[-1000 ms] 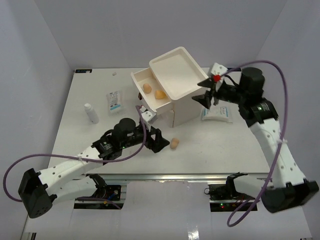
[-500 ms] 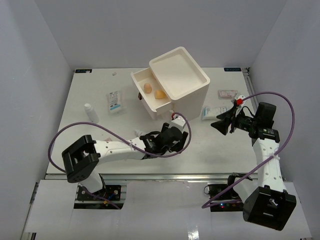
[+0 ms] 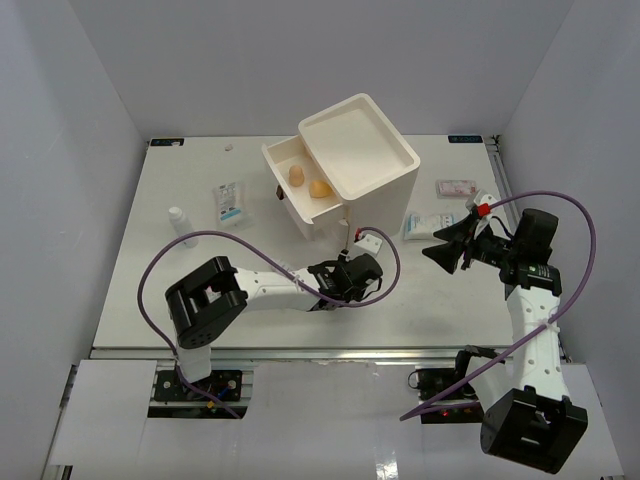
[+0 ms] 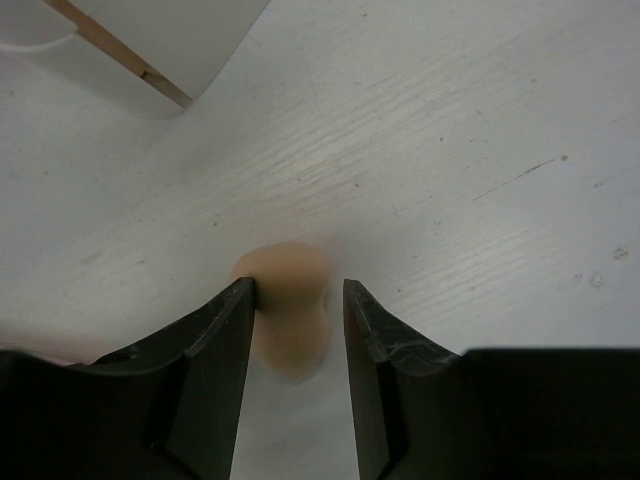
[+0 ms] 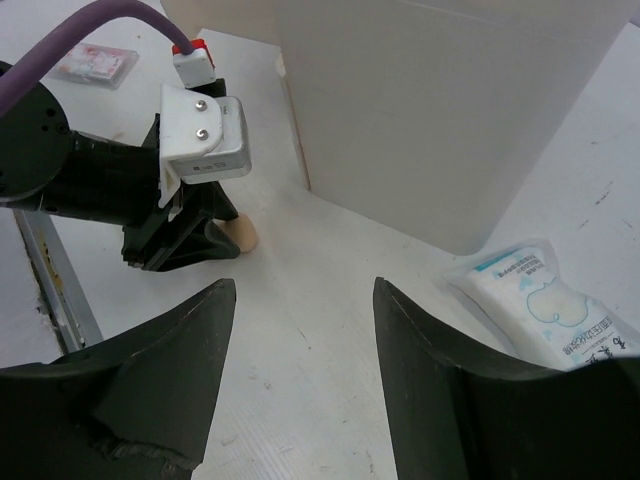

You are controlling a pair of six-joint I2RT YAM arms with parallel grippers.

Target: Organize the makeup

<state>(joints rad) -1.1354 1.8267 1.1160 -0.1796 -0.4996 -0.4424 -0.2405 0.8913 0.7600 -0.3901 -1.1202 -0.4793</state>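
Left gripper has reached the loose sponge on the table, just near of the drawer box. Its jaws have narrowed around it, one touching, not yet pinching. Right gripper has withdrawn right, spread, empty. Pickup appears imminent.

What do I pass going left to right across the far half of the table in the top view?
First the small white bottle → blue-print sachet → cream drawer box, two tan sponges in its open drawer → pink-print sachet.
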